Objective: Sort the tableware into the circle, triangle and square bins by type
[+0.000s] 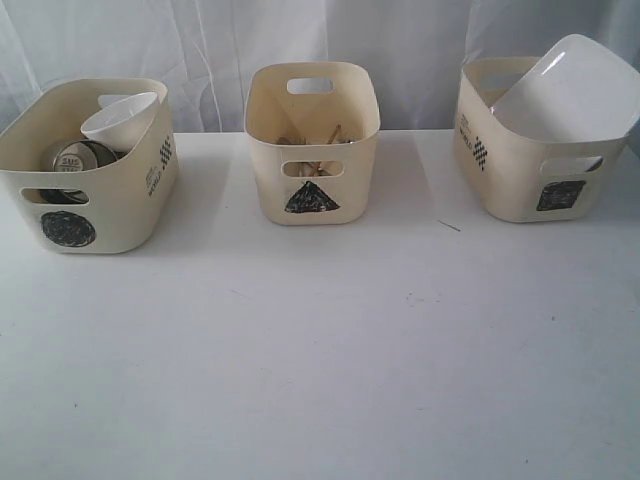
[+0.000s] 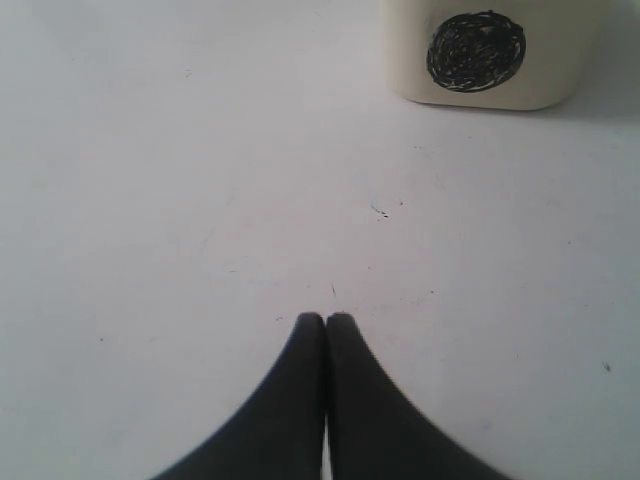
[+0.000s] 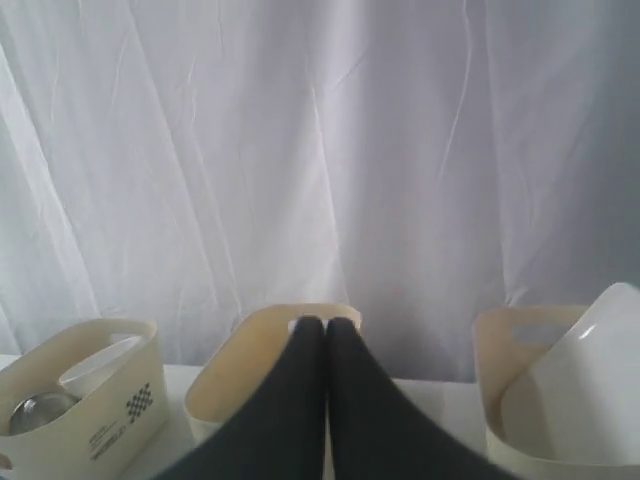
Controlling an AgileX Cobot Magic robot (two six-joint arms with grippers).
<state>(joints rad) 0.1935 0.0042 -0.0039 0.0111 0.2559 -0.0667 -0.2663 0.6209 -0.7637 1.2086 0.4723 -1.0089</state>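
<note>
Three cream bins stand in a row at the back of the table. The circle bin [image 1: 100, 190] on the left holds the small white bowl [image 1: 120, 118] and steel mugs [image 1: 72, 158]. The triangle bin [image 1: 312, 150] in the middle holds wooden chopsticks [image 1: 325, 140] and cutlery, mostly hidden. In the square bin [image 1: 520, 160] on the right leans the large white plate [image 1: 570, 90]. Neither arm shows in the exterior view. My left gripper [image 2: 325, 318] is shut and empty, low over bare table in front of the circle bin [image 2: 480, 55]. My right gripper [image 3: 325, 322] is shut and empty, facing the triangle bin [image 3: 235, 375].
A white curtain [image 1: 200, 40] hangs behind the bins. The white table [image 1: 320, 350] stretches in front of them. In the right wrist view the circle bin [image 3: 90, 410] and the square bin [image 3: 500, 380] with the plate [image 3: 590, 380] flank the middle bin.
</note>
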